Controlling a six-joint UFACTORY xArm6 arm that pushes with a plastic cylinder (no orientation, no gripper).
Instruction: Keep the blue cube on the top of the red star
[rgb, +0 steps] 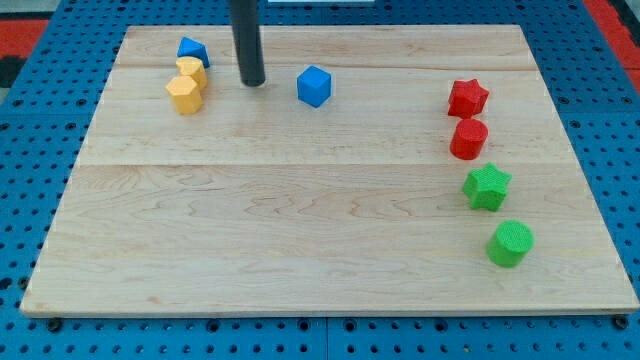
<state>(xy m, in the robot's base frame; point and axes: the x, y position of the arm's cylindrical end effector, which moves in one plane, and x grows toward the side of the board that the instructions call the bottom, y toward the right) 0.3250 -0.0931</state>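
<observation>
you're risking a glancing push: my tip is sitting left of the blue cube, far from the red star; no claw is showing.

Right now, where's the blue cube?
The blue cube sits near the view's top, just left of centre, a little right of my tip and far left of the red star.

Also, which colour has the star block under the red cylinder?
Green: the green star, seen in the camera view, lies just below the red cylinder.
</observation>
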